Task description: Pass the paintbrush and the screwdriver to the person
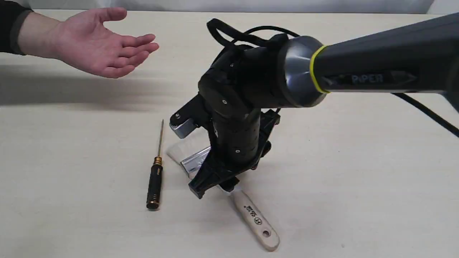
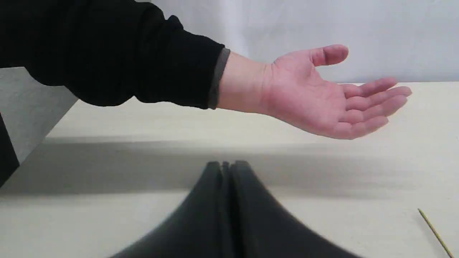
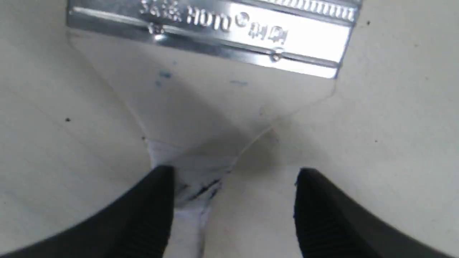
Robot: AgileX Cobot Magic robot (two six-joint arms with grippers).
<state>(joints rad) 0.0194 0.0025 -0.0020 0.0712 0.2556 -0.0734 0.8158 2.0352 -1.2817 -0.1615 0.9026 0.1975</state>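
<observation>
The paintbrush lies flat on the table, bristles toward the back left and wooden handle toward the front right. My right gripper points down over its neck, just behind the silver ferrule. In the right wrist view the right gripper is open, its two black fingers either side of the narrow handle. The screwdriver lies left of the brush, untouched. The person's hand is held out palm up at the back left. My left gripper is shut and empty, held up in front of the hand.
The pale wooden table carries only the two tools. A black cable trails from the right arm across the right side. The screwdriver's thin shaft tip shows at the corner of the left wrist view.
</observation>
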